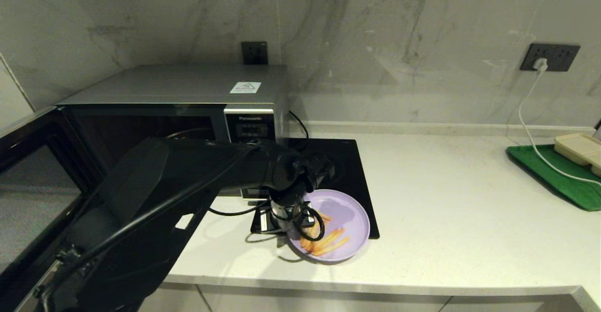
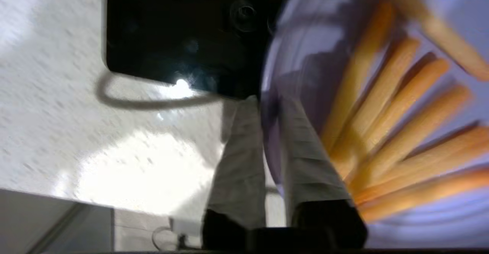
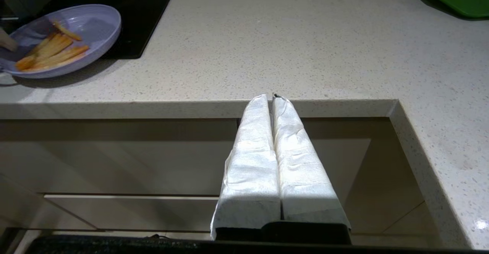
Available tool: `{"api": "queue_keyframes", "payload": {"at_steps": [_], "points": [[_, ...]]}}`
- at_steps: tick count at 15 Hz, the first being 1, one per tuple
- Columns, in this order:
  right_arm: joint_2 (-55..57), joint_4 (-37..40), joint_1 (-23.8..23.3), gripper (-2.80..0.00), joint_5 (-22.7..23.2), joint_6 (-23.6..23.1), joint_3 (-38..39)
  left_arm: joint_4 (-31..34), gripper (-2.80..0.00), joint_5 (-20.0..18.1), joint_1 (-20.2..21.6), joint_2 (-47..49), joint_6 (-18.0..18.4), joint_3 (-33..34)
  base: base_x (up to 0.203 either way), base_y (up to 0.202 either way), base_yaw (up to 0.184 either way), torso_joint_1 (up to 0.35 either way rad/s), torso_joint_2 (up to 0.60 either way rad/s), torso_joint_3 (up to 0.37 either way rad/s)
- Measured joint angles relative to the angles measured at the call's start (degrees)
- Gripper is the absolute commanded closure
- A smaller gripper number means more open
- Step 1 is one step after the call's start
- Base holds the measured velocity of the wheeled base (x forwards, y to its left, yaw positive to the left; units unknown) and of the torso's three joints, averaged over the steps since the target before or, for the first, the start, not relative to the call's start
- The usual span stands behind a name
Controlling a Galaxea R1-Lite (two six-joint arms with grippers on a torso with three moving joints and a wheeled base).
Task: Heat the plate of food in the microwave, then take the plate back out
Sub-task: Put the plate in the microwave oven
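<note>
Lilac plate (image 1: pixel 350 211), orange-yellow fries (image 1: pixel 328 242), silver microwave (image 1: pixel 188 87), black hob (image 1: pixel 350 162), speckled white tabletop (image 1: pixel 446 209), green tray (image 1: pixel 554 176), grey-veined marble wall (image 1: pixel 375 30)

- The left arm reaches from the lower left across the front of the open microwave (image 1: pixel 188 101), its wrist bent downward at the near-left rim of the plate of food (image 1: pixel 345 218).
- The left tool (image 2: pixel 269 131) points down, its two wrapped fingers (image 2: pixel 240 162) pinched on that rim, one finger outside and one inside.
- The right tool (image 3: pixel 272 105) hangs parked below the counter (image 3: pixel 305 55) edge, well to the right of the plate, fingers pressed together.
</note>
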Motion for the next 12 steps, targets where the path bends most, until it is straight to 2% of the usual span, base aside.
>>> {"api": "queue_keyframes", "payload": {"at_steps": [8,11,12], "points": [[-0.01,0.00,-0.02,0.00,0.00,0.02,0.00,0.35,0.00,-0.39,-0.15,-1.21,-0.91,0.18,0.000,0.000,0.000,0.000,0.00,0.000],[0.01,0.00,-0.02,0.00,-0.02,0.02,0.00,1.29,0.00,-1.76,0.64,-2.42,-3.86,0.18,0.000,0.000,0.000,0.000,0.00,0.000],[-0.01,-0.01,-0.02,0.00,-0.01,0.02,0.00,1.73,0.00,-3.35,0.85,-2.89,-4.91,0.18,0.000,0.000,0.000,0.000,0.00,0.000]]}}
